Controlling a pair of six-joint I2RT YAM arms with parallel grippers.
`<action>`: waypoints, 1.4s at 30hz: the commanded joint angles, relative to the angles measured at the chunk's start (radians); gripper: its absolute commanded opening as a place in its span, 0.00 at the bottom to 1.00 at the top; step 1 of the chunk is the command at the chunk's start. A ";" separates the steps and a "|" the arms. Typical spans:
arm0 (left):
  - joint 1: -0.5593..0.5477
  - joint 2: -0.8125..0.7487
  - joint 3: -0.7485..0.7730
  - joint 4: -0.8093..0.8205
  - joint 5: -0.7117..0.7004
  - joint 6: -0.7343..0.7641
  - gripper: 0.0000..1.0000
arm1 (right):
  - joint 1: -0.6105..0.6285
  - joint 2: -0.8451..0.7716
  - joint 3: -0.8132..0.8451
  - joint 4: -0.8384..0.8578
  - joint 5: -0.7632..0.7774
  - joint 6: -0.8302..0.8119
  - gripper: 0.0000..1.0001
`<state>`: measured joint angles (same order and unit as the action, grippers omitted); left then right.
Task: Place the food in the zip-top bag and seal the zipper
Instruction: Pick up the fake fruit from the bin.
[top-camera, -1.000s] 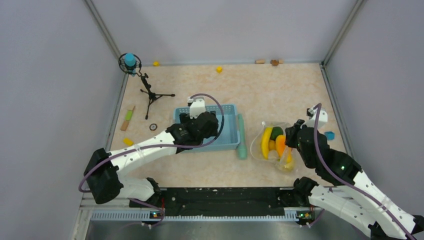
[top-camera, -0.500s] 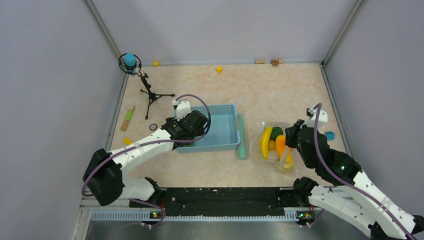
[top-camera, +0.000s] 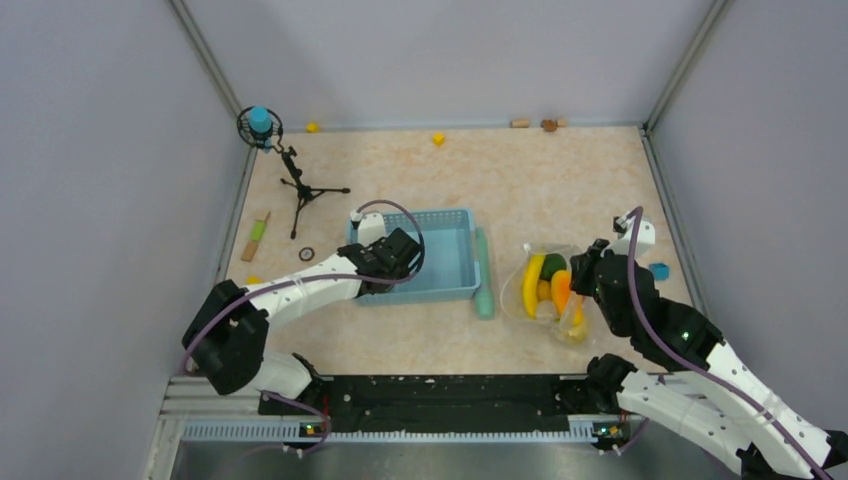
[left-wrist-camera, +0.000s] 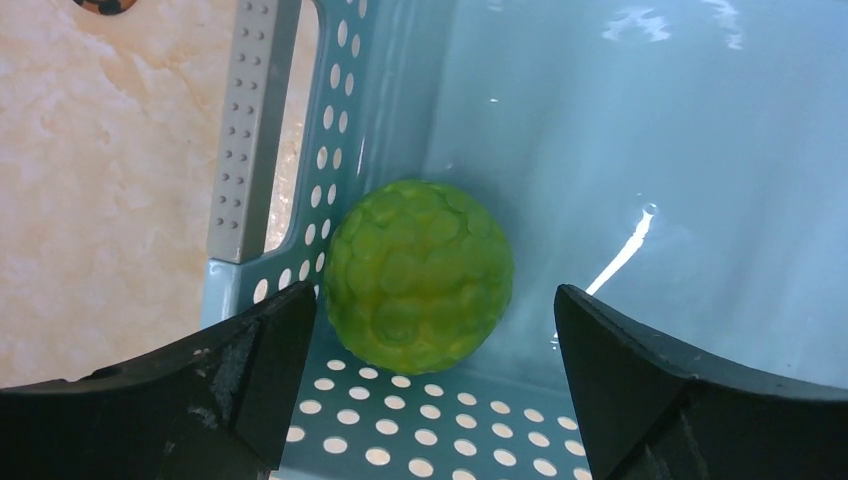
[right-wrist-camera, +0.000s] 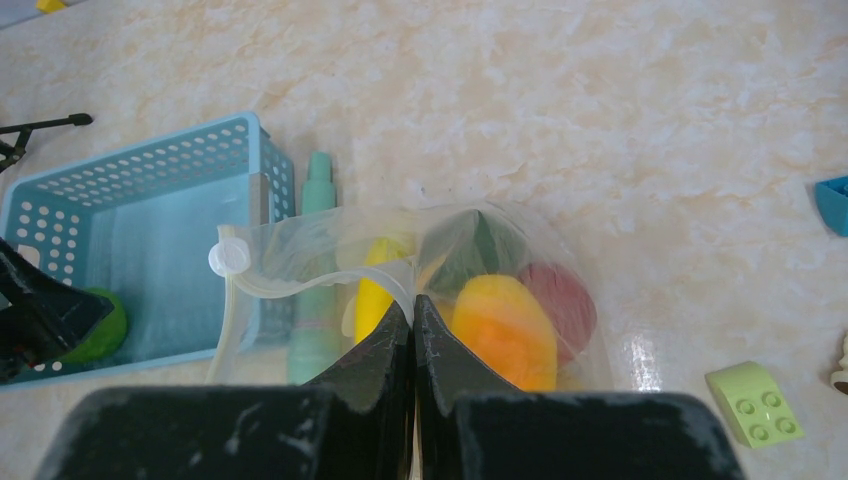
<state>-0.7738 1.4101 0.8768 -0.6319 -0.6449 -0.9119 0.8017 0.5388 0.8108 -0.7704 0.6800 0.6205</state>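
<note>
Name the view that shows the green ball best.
Left wrist: the green ball sits large and unblocked in the basket corner. Right wrist shows only a sliver near the left edge; in the top view the left arm covers it.

The tabletop was a pale beige surface with a marbled, cream-and-peach pattern, glossy enough to throw back a soft white sheen near the right side. Plain, matte, grey-lavender walls closed it in on three sides: a back wall, a left wall and a right wall. Slim metal posts ran up the two far corners. A black strip bordered the near edge, with a ribbed metal rail just below it. The light was even and diffuse, casting only faint shadows.
</note>
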 joint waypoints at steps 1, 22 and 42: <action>0.001 0.051 0.034 -0.020 -0.025 -0.044 0.94 | -0.003 -0.011 -0.004 0.033 0.014 -0.004 0.01; -0.002 0.074 0.076 0.043 0.098 0.012 0.52 | -0.002 -0.014 -0.005 0.033 0.018 -0.001 0.01; -0.047 -0.283 0.027 0.555 0.598 0.467 0.38 | -0.001 -0.013 -0.004 0.034 0.015 -0.002 0.01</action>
<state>-0.8143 1.1873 0.9367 -0.3004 -0.3206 -0.6048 0.8017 0.5365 0.8047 -0.7696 0.6838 0.6205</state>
